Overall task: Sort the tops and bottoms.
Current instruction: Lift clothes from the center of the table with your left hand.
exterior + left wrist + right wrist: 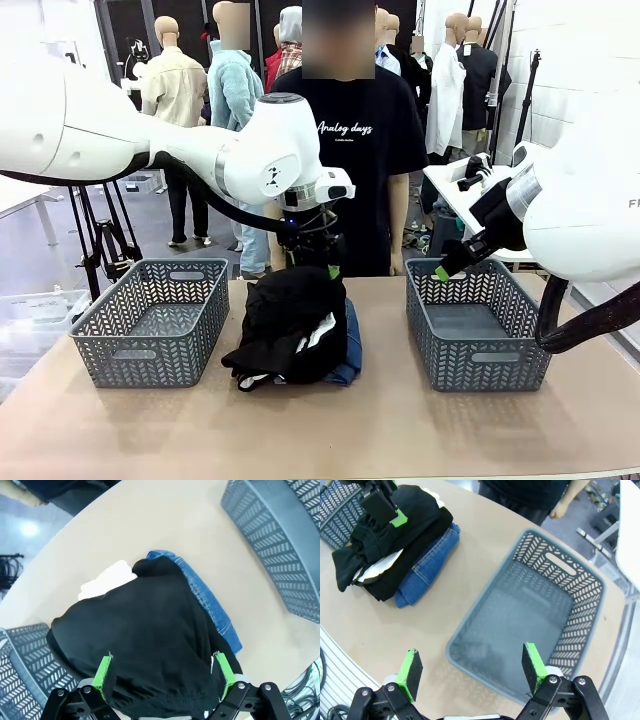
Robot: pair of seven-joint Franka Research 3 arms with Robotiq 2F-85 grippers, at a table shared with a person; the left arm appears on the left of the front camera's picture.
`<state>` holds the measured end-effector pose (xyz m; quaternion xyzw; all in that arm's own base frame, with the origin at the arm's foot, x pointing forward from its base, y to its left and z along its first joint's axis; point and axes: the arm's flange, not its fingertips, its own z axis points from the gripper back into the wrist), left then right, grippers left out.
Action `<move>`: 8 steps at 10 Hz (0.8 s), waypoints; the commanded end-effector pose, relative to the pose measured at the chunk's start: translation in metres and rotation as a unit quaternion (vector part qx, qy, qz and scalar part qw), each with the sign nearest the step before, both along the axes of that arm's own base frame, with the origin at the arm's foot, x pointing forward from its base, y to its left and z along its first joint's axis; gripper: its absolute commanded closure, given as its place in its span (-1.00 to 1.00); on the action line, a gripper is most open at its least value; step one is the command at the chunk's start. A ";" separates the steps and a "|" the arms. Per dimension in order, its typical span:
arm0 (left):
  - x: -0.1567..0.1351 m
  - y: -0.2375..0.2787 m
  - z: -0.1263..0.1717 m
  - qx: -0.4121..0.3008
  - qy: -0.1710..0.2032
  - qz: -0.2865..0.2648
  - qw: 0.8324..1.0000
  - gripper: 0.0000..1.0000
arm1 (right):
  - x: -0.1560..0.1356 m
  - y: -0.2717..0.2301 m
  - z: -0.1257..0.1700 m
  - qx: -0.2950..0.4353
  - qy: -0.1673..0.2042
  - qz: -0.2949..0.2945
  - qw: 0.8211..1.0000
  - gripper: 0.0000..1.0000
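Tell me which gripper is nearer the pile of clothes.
Left. The left gripper hangs open directly over the pile of clothes; the right gripper is off to the side, open above the right basket.

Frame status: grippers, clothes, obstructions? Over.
Left gripper open, poised over black top. Right gripper open, above basket. Jeans underneath, unsorted. Nothing blocking.

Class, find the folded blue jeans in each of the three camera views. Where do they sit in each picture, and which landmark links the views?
Front view: jeans at centre, a blue edge at the lower right of the black top.
Left wrist view: jeans right of centre, a blue strip along the black top's edge.
Right wrist view: jeans upper left, partly under the black top.
Shared landmark: the black top lying over them.
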<state>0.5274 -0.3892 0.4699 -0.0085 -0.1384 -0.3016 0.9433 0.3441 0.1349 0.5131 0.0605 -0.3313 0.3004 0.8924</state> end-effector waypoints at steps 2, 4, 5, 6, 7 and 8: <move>0.002 -0.001 -0.014 0.025 0.014 0.034 0.999 -1.00 | 0.001 0.001 0.000 0.006 -0.001 -0.004 1.000 -1.00; 0.005 -0.001 -0.019 0.019 0.020 0.047 0.999 -1.00 | 0.001 0.001 0.000 0.006 -0.001 -0.004 1.000 -1.00; 0.007 0.001 -0.021 0.011 0.025 0.057 0.998 -1.00 | 0.001 0.001 0.000 0.006 -0.001 -0.004 1.000 -1.00; 0.007 0.002 -0.021 0.013 0.031 0.060 0.998 -0.71 | 0.001 0.001 0.000 0.006 -0.001 -0.004 1.000 -1.00; 0.006 0.001 -0.022 0.011 0.042 0.061 0.997 -0.41 | 0.001 0.001 0.000 0.006 -0.001 -0.004 1.000 -1.00; 0.006 0.001 -0.023 0.011 0.046 0.065 0.997 -0.11 | 0.001 0.001 0.000 0.006 -0.001 -0.004 1.000 -1.00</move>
